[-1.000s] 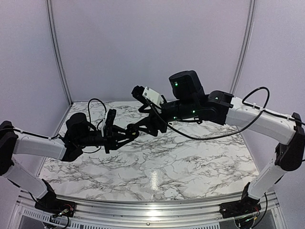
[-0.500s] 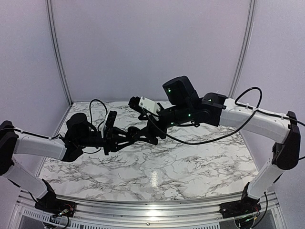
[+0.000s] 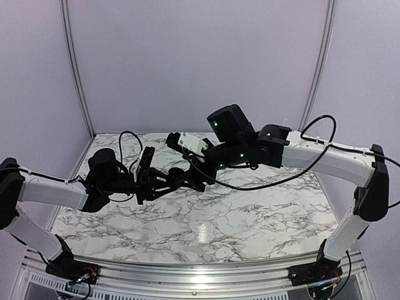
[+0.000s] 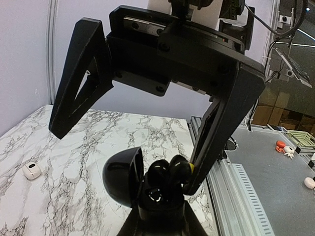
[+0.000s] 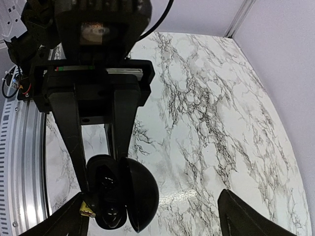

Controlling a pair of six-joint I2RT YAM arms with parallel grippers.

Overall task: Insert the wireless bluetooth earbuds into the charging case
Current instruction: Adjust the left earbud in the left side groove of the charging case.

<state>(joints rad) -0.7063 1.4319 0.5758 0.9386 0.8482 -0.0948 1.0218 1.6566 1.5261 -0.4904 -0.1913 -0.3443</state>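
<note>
The left pincer (image 4: 160, 219) is kept shut on the charging case (image 4: 157, 204), which is held up in the air at 6 o'clock in the left wrist view. Its lid (image 4: 120, 172) is swung open at 9 o'clock. An earbud (image 4: 170, 171) is seen lying in the case. The right pincer (image 4: 123, 160) is now opened wider than a moment ago, with one finger (image 4: 206, 142) at 3 o'clock of the earbud. So the earbud seems to be let go, but it may not be pushed all the way in yet.

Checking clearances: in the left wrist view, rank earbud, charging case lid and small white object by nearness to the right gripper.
From the right gripper:
1. earbud, at one fingertip.
2. charging case lid, between its jaws.
3. small white object, far left on the table.
</note>
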